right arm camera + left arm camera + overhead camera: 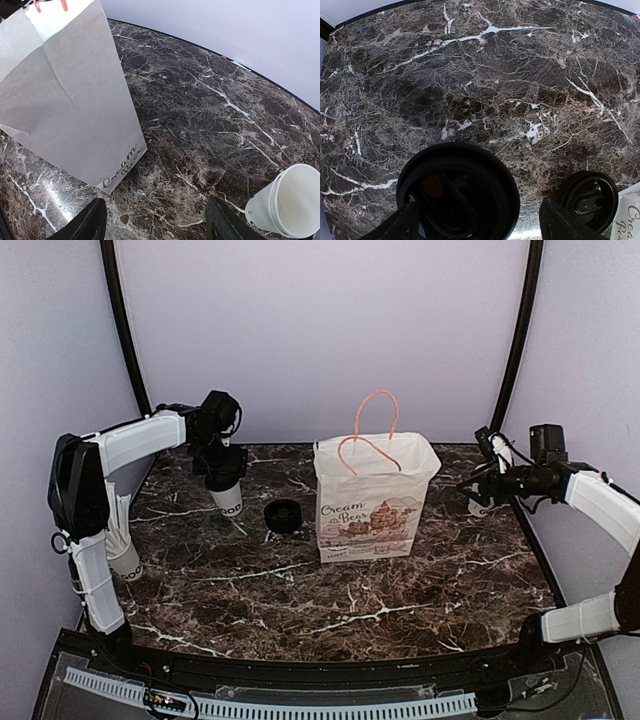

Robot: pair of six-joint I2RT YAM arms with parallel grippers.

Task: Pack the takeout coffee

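Note:
The takeout coffee [228,499], a white cup with black lettering, stands at the back left of the marble table. In the left wrist view its round black lid [457,189] fills the space below my left gripper [477,227]. That gripper [222,473] hangs right over the cup, open; its left finger is at the lid's edge and its right finger [565,225] stands apart from it. My right gripper [157,230] is open and holds nothing, well above the table at the right, beside the bag.
A white paper bag [375,502] with pink handles stands open mid-table, also in the right wrist view [70,100]. A loose black lid [284,515] [592,196] lies left of it. An empty white cup [480,506] [290,207] sits at the right. A cup with straws [123,555] stands at the left edge.

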